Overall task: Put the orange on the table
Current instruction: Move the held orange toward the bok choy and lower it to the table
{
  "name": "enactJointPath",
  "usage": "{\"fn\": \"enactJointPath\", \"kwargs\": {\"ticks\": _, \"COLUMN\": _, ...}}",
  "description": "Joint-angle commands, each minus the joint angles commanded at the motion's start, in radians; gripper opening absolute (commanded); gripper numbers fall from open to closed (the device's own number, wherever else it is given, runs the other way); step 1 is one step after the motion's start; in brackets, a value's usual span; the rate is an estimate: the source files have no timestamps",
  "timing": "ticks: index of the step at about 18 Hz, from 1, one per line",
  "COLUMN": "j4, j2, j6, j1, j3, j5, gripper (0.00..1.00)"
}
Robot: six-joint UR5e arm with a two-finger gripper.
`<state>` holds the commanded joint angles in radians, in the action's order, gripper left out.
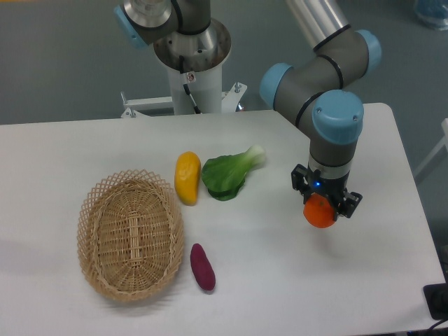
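My tool [323, 207] points straight down over the right part of the bench [63, 150], clenched on the orange [320, 214], which sits between the fingers with its lower half showing below them. The orange hangs well above the bench top. It hangs about midway between the far and near edges, near the right edge but with a strip of bare white between it and that edge.

Open room: the bench top around the orange is bare toward the right edge, toward the near edge and toward the near right corner. On the left, bare surface runs from the orange to the greens [229, 175] and the purple fruit [203, 267], both well apart from it.

The orange is round, so it has no long axis and no facing I can name.

The basket [90, 210] is an oval woven one near the left part of the bench, its long axis running from far to near. Nothing lies in it; I see only its woven floor. The yellow fruit [187, 177] lies just beside the basket's far right rim, long axis far to near. The greens touch or nearly touch the yellow fruit on its right, pale stem pointing toward the far right. The purple fruit lies just beside the basket's near right rim.

My arm [316, 77] comes in from the far edge above the orange.
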<state>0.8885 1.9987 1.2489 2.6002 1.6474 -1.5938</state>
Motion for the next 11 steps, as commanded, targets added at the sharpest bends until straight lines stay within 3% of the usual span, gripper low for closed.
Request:
{"fn": "enactJointPath", "kwargs": {"ticks": 2, "j4": -0.051, "j2": 0.026, "j6": -0.052, "j1": -0.032, "j3": 0.009, "j5": -0.024, "gripper": 0.50}}
{"fn": "enactJointPath", "kwargs": {"ticks": 5, "j4": -0.049, "j2": 0.046, "j6": -0.075, "j1": -0.077, "j3": 0.009, "j5": -0.089, "gripper": 0.54}}
{"fn": "enactJointPath", "kwargs": {"ticks": 11, "j4": -0.051, "j2": 0.069, "j6": -0.100, "j1": -0.118, "j3": 0.017, "j5": -0.092, "gripper": 0.65}}
